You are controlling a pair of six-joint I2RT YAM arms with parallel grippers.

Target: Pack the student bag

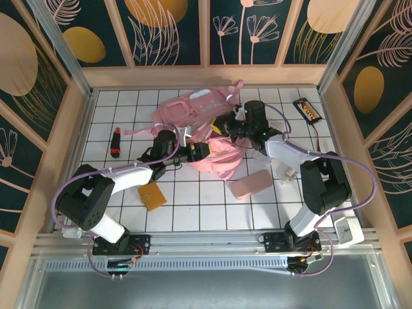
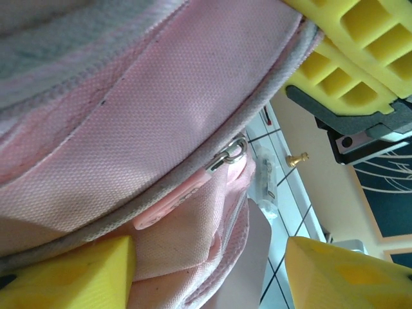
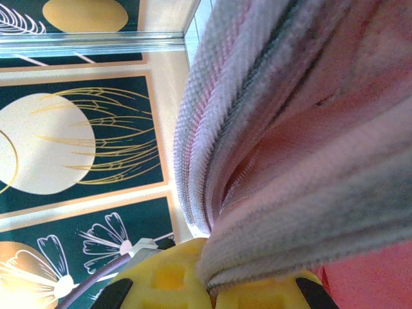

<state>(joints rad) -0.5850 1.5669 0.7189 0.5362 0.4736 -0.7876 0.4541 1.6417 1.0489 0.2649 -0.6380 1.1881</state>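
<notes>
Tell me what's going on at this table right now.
Both arms are working on the student bag, which lies in the middle of the table. The right end effector is shut on a fold of its fabric. The left end effector is open at the zipper edge, near the zipper pull, gripping nothing. A pink case, a red and black marker and a brown square pad lie loose, not yet packed.

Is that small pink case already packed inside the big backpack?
No, the pink case lies out on the tiled table, near the backpack.
</notes>
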